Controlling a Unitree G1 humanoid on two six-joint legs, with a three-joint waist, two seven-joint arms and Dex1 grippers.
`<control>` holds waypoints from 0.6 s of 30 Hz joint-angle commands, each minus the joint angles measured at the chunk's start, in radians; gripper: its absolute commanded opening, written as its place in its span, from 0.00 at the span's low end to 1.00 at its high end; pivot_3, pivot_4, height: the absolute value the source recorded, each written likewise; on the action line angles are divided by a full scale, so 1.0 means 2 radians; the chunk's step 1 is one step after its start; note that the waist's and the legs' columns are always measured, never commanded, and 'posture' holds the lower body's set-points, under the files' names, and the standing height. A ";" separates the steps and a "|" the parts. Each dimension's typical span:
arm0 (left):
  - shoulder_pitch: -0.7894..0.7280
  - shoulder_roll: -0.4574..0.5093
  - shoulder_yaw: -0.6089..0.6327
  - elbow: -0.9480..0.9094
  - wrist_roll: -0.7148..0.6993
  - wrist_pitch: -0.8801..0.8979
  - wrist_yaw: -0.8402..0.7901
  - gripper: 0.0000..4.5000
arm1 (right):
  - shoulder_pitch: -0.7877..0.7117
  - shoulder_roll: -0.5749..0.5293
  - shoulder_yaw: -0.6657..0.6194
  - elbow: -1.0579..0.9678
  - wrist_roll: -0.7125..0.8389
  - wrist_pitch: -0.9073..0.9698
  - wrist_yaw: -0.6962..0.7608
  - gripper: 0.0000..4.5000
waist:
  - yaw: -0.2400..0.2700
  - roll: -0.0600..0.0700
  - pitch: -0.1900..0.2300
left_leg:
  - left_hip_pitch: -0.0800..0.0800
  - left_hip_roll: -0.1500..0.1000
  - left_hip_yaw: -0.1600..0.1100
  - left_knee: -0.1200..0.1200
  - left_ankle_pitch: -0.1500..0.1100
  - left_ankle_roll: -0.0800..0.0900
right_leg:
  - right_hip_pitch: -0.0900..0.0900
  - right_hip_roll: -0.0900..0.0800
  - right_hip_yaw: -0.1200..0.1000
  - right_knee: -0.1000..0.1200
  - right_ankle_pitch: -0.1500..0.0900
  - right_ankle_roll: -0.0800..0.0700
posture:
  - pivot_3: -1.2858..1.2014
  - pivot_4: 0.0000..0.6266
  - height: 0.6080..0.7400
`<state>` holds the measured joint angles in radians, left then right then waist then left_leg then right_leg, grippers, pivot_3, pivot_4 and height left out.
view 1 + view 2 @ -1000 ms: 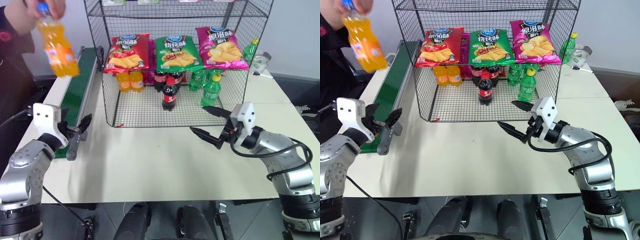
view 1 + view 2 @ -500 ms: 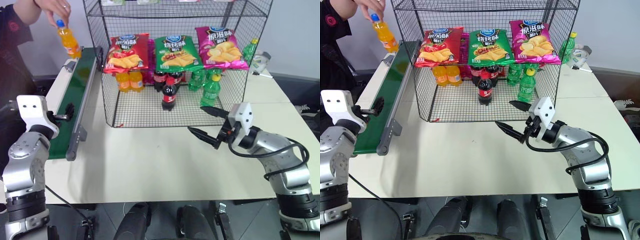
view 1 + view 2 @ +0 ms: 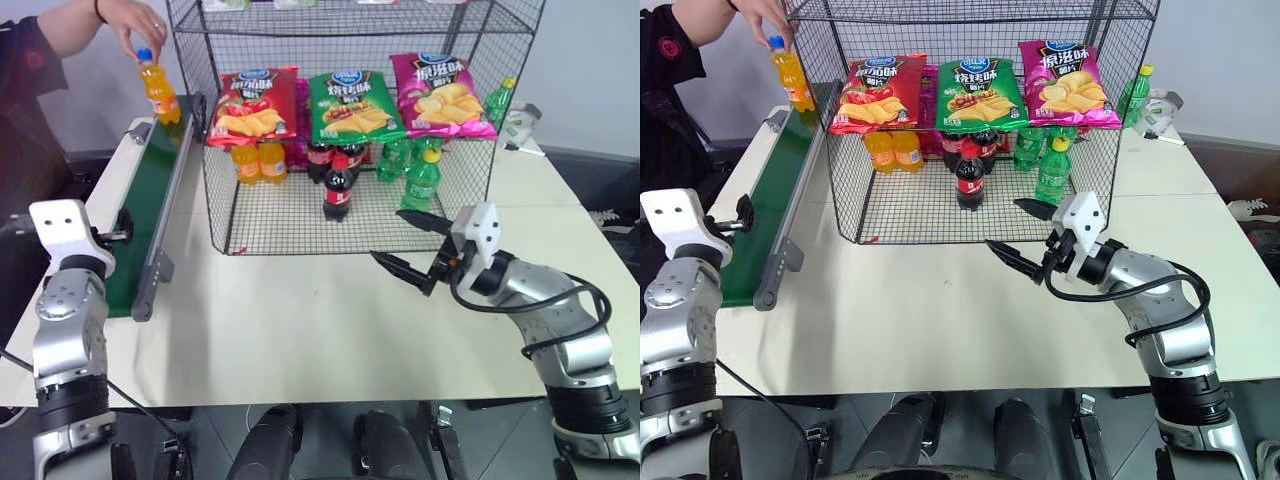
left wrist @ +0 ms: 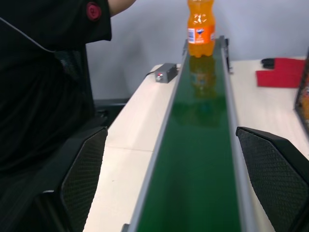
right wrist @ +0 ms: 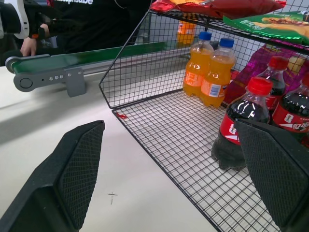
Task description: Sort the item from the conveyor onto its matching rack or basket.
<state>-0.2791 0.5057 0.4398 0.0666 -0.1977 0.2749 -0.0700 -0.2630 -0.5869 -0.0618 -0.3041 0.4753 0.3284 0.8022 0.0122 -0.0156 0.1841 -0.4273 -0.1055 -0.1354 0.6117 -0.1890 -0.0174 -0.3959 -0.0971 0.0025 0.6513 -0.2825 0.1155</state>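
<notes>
The item, an orange soda bottle (image 3: 158,90) with a blue cap, stands upright on the far end of the conveyor (image 3: 150,190), and a person's hand (image 3: 140,22) still holds its cap. The left wrist view shows the bottle (image 4: 200,29) at the far end of the green belt (image 4: 203,145). My left gripper (image 3: 118,224) hovers open at the belt's near end, far from the bottle. My right gripper (image 3: 392,237) is open and empty over the table, in front of the black wire rack (image 3: 225,200).
The rack holds chip bags (image 3: 350,105) on a shelf, with orange bottles (image 5: 210,67), cola bottles (image 5: 241,125) and green bottles (image 3: 420,180) below. A small grey box (image 4: 166,75) sits beside the conveyor. A person in dark clothing (image 4: 43,96) stands at its left.
The person has brought the orange bottle down from mid-air onto the far end of the belt. My left gripper swung outward to the left and now points along the belt. The right arm stayed put.
</notes>
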 commanded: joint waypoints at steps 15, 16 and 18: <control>0.023 -0.001 0.025 0.002 -0.028 -0.072 -0.047 0.99 | 0.011 0.012 0.007 -0.030 0.011 -0.003 0.009 1.00 | 0.000 0.000 0.000 | 0.000 0.000 0.000 0.000 0.000 0.000 | 0.000 0.000 0.000 0.000 0.000 0.000 | 0.52 0.24 1.00; 0.023 -0.001 0.026 0.003 -0.029 -0.073 -0.048 0.99 | 0.015 0.013 0.007 -0.033 0.013 -0.002 0.009 1.00 | 0.000 0.000 0.000 | 0.000 0.000 0.000 0.000 0.000 0.000 | 0.000 0.000 0.000 0.000 0.000 0.000 | 0.52 0.24 1.00; 0.023 0.003 0.023 0.008 -0.026 -0.076 -0.051 0.99 | 0.021 0.014 0.007 -0.037 0.014 -0.003 0.009 1.00 | 0.000 0.000 0.000 | 0.000 0.000 0.000 0.000 0.000 0.000 | 0.000 0.000 0.000 0.000 0.000 0.000 | 0.52 0.24 1.00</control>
<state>-0.2312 0.4917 0.4640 0.0854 -0.2505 0.1480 -0.1679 -0.2252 -0.5677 -0.0414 -0.3269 0.4855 0.3288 0.8187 0.0122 -0.0157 0.1841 -0.4273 -0.1054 -0.1355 0.6118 -0.1890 -0.0174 -0.3958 -0.0972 0.0024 0.6513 -0.2825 0.1154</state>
